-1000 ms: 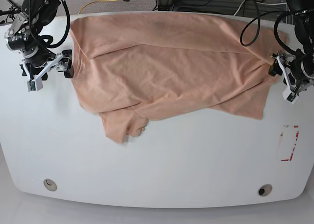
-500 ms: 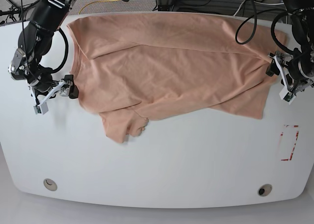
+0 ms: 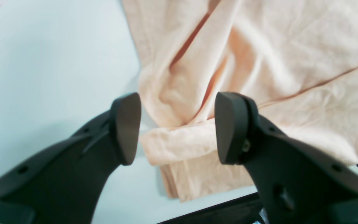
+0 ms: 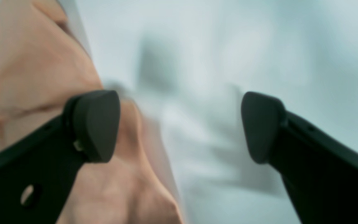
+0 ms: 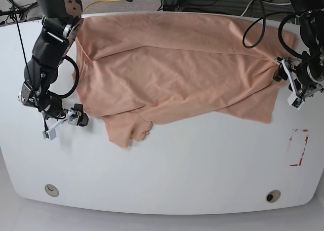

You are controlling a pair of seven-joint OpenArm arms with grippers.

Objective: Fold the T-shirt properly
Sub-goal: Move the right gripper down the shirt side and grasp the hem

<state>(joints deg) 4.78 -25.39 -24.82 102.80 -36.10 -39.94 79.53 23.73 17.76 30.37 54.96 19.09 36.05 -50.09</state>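
The peach-pink T-shirt [image 5: 172,64] lies spread and creased across the far half of the white table [image 5: 177,165]. One sleeve points toward the front near the left. My left gripper [image 5: 288,86] is at the shirt's right edge. In the left wrist view the left gripper [image 3: 176,124] stands open, with a folded edge of the T-shirt [image 3: 259,46] lying between its fingers. My right gripper [image 5: 65,125] is low over the table just left of the shirt's lower-left part. In the right wrist view the right gripper [image 4: 179,124] is open, one finger over the T-shirt [image 4: 36,62] and bare table in the gap.
A red-marked rectangle [image 5: 297,147] sits on the table at the right. Two round holes [image 5: 51,190] [image 5: 273,196] are near the front edge. Cables, one of them yellow [image 5: 104,3], run behind the table's far edge.
My right arm has swung forward along the shirt's left edge, its gripper now lower and nearer the sleeve. My left gripper has shifted slightly inward at the right edge. The shirt lies as before.
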